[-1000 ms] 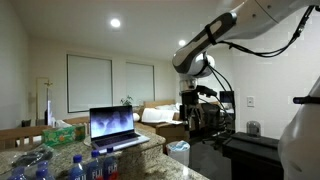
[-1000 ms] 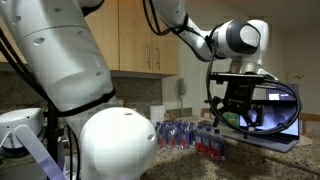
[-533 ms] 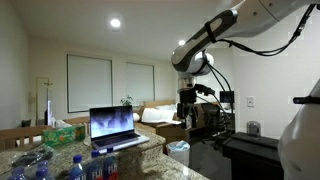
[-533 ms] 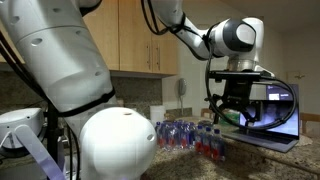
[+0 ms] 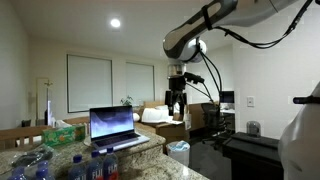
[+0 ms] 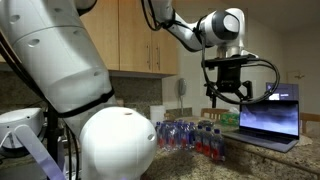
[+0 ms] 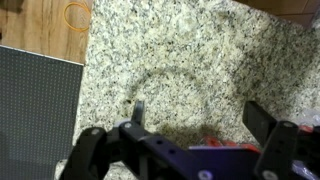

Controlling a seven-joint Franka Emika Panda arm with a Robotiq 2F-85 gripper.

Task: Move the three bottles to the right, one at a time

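A dozen or so small clear plastic bottles [image 5: 96, 166] with blue caps and red-and-blue label bands stand bunched close together on the speckled granite counter [image 7: 190, 50], well below the gripper [image 5: 177, 103] and off to one side of it. The gripper hangs high up, jaws spread as wide as they go, nothing in them. I'd drop straight down over the outermost bottle and straddle it squarely so the neighbours don't get knocked. That red-blue smear under the gripper in the wrist view is probably a label, hard to say.

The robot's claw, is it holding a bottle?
No, the gripper hangs open and empty, well higher than the bottles.
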